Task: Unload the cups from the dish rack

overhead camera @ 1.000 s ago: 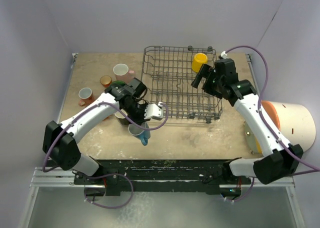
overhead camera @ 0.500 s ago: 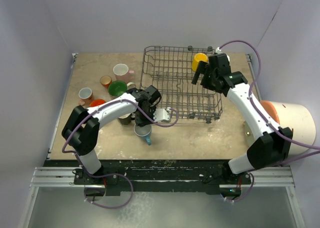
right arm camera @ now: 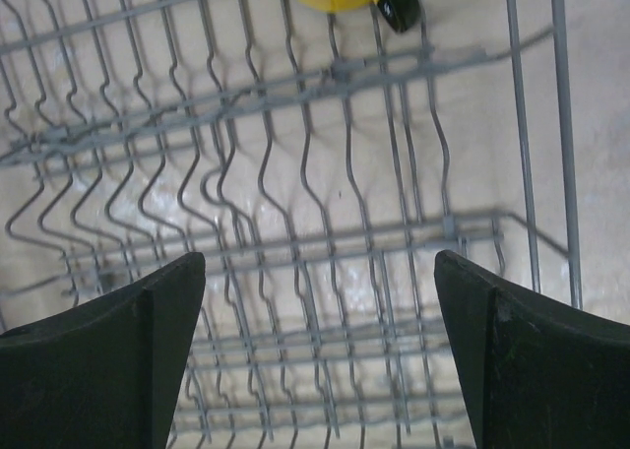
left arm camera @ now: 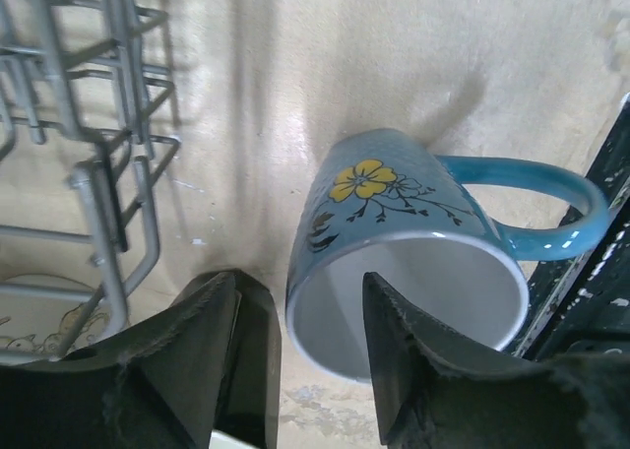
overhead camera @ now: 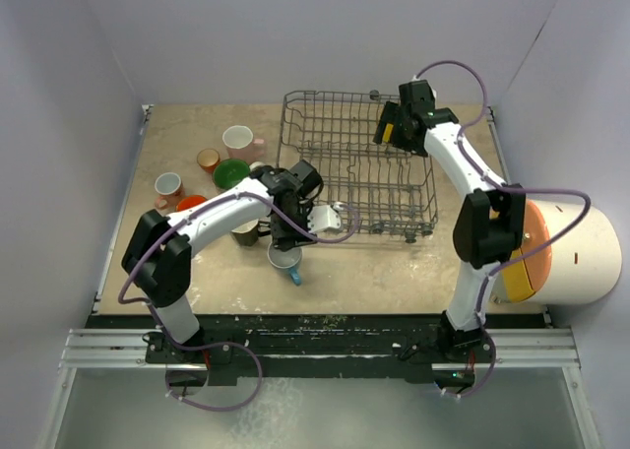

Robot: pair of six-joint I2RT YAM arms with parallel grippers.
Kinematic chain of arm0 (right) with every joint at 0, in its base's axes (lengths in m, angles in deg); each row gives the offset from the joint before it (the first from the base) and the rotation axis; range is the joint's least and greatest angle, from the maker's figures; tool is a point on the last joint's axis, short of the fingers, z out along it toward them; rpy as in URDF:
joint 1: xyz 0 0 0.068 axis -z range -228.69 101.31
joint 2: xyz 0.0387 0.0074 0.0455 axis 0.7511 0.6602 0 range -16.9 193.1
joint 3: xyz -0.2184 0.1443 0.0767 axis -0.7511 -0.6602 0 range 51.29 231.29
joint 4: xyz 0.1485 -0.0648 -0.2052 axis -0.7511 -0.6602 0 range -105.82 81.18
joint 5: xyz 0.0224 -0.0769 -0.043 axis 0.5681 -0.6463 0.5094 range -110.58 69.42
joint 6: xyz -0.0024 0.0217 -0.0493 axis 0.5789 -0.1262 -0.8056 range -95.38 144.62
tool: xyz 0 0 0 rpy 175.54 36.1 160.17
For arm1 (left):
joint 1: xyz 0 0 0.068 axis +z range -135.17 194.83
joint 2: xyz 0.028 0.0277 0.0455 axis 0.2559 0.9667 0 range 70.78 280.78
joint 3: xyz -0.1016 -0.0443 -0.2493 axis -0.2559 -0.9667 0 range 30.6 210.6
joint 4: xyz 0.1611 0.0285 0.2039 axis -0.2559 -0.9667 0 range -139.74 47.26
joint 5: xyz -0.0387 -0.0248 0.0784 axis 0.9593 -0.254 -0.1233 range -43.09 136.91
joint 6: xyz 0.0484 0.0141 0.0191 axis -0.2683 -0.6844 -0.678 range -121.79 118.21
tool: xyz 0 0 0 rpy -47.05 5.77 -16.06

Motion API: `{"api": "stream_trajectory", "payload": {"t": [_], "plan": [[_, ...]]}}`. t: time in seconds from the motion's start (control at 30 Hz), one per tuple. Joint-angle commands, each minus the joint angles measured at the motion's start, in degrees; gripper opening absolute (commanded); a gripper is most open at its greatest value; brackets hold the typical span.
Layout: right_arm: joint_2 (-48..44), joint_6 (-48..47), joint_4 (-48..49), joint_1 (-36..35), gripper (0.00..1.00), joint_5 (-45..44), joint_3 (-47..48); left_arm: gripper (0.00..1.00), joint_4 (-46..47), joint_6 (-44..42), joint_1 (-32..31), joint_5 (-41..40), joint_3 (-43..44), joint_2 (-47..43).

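blue mug [left arm camera: 394, 227], yellow flower [left arm camera: 366, 180], grey rack [overhead camera: 345, 94]

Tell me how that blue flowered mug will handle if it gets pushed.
The blue mug looks like glossy glazed ceramic, so probably rigid, slippery and chippable. Its handle juts sideways, so a push there would likely spin it rather than slide it.
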Motion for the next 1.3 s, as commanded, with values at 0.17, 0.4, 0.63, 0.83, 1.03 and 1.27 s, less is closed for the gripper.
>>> {"api": "stream_trajectory", "payload": {"t": [0.17, 0.4, 0.63, 0.83, 1.03, 1.27], "plan": [[15.0, -5.1, -2.1, 3.7, 0.98, 1.7, 20.9, 1.00, -8.3, 1.1, -0.4, 7.3, 11.5, -11.0], [25.0, -7.9, -2.6, 5.9, 0.94, 4.8, 31.1, 0.99, -11.3, 3.2, -0.3, 7.6, 13.5, -15.2], [29.7, -9.7, -0.4, 7.2, 0.92, 8.9, 32.3, 0.99, -10.9, 2.4, 2.4, 9.9, 13.6, -17.0], [32.5, -10.4, 0.7, 7.2, 0.88, 10.9, 34.4, 1.00, -11.1, 2.1, 5.5, 12.1, 13.5, -16.5], [34.4, -10.6, 0.7, 7.2, 0.74, 12.5, 37.1, 0.96, -12.5, 1.5, 8.2, 14.8, 13.3, -17.8], [33.3, -9.6, 2.9, 7.2, 0.49, 13.2, 35.7, 0.90, -13.1, 1.4, 8.8, 15.5, 13.6, -18.1]]}}
